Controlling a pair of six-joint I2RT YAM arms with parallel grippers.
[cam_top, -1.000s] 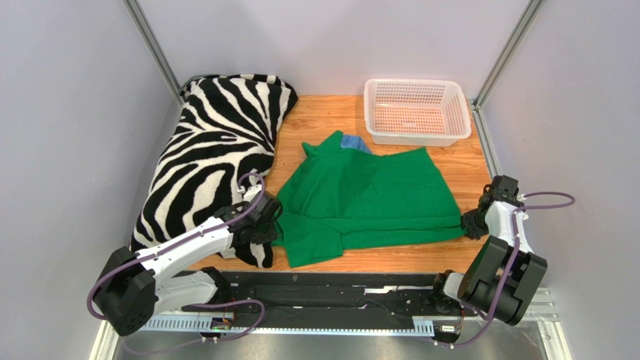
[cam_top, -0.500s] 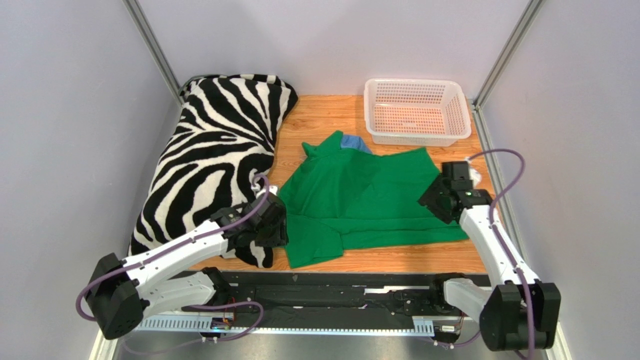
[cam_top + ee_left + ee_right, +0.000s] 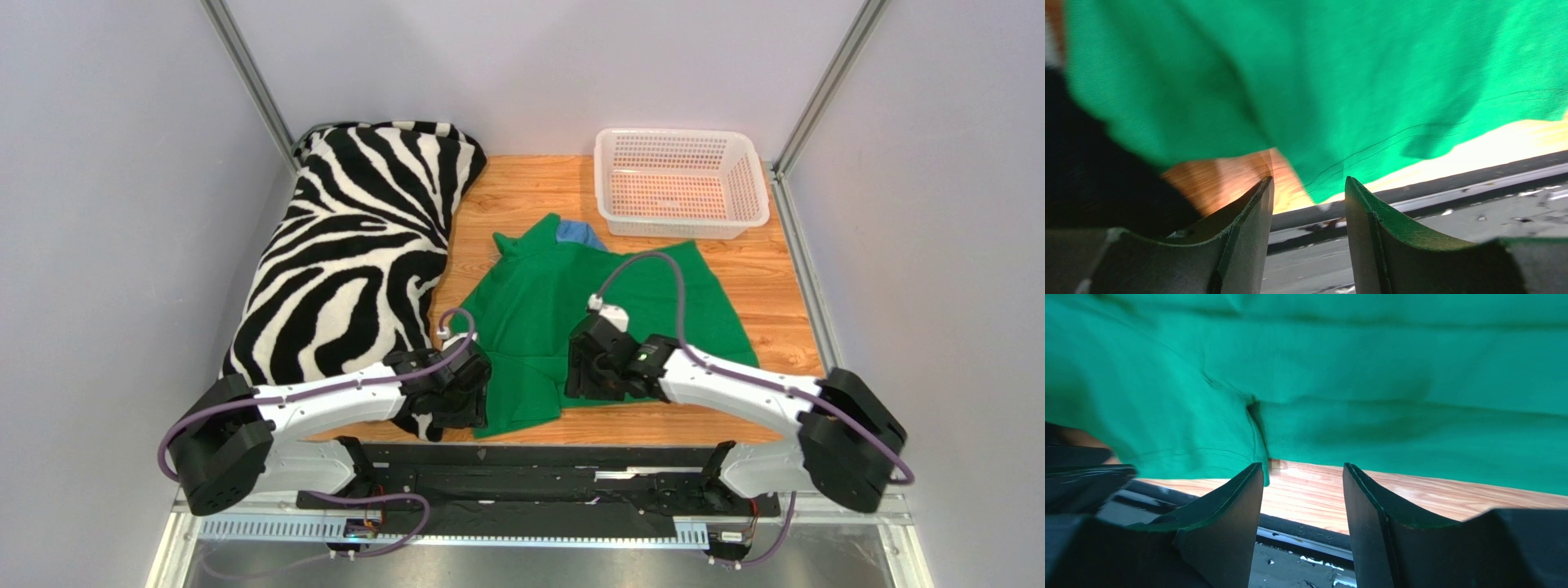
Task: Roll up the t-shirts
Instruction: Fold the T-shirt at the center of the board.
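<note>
Green t-shirt (image 3: 577, 312) is lying spread out in the middle of the table (image 3: 761, 276). Left fingers (image 3: 1247, 233) are hanging open by its lower left edge, and right fingers (image 3: 1229, 520) are open over its bottom middle, holding nothing.

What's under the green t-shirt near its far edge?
A blue cloth pokes out from under the t-shirt by the far sleeve. Only that small corner shows; the rest is covered, so its shape is unclear. Elsewhere it lies on the wooden table.

plain bright green t-shirt (image 3: 530, 309) lies spread out, slightly creased, on the wooden table (image 3: 528, 184)
</note>
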